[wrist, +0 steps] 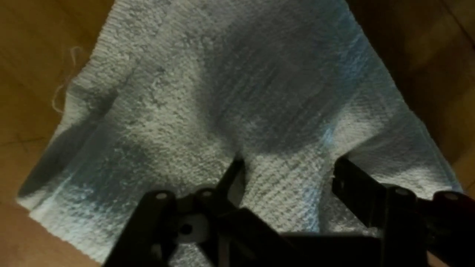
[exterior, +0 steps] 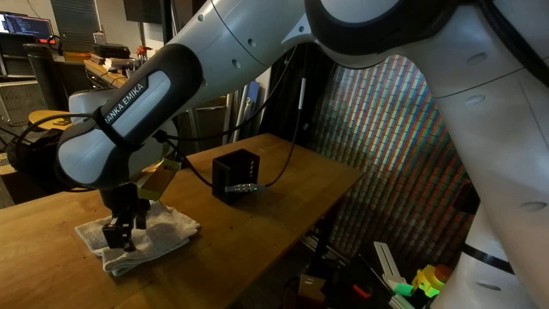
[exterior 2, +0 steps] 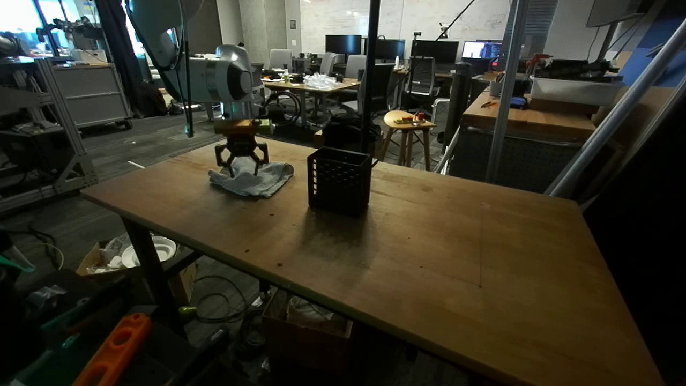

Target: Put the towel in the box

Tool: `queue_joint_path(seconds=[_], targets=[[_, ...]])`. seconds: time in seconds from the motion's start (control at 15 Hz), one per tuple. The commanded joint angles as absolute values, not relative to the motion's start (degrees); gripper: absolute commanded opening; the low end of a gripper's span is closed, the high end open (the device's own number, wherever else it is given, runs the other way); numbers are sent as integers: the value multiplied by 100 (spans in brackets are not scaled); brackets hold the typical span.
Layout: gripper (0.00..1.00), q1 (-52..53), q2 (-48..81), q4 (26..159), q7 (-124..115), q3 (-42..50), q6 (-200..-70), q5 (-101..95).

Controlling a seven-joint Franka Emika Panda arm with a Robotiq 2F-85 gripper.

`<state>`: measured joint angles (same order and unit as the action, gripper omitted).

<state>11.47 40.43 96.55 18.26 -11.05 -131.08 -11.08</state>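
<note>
A light grey towel lies crumpled and partly folded on the wooden table, seen in both exterior views (exterior: 171, 227) (exterior 2: 270, 179). It fills most of the wrist view (wrist: 178, 111). The black box, with holes in its sides, stands upright on the table, apart from the towel, in both exterior views (exterior: 223, 180) (exterior 2: 340, 185). My gripper points down at the towel in both exterior views (exterior: 132, 238) (exterior 2: 244, 173). In the wrist view my gripper (wrist: 289, 161) has its fingers apart, with tips at the cloth and towel between them. The inside of the box is mostly hidden.
The wooden table (exterior 2: 429, 236) carries the towel and box. A black cable with a metal connector (exterior: 245, 188) hangs from the arm and passes across the box in an exterior view. A stool (exterior 2: 408, 126) and a dark upright pole (exterior 2: 368, 80) stand beyond the table.
</note>
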Motion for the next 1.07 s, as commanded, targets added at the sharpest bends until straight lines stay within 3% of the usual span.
queue_joint_path(seconds=[0.0,0.2,0.33,1.0], targets=[[36,1053,3807,10072,1763,-1139,-13458,-963],[12,1005,3578,10388,1666,-1070,-13676,-1000],[1,929,3422,10597,1624,-1008,-13783,-1025],[4,622,2238,10268,1432,-500,-12675,-1173]])
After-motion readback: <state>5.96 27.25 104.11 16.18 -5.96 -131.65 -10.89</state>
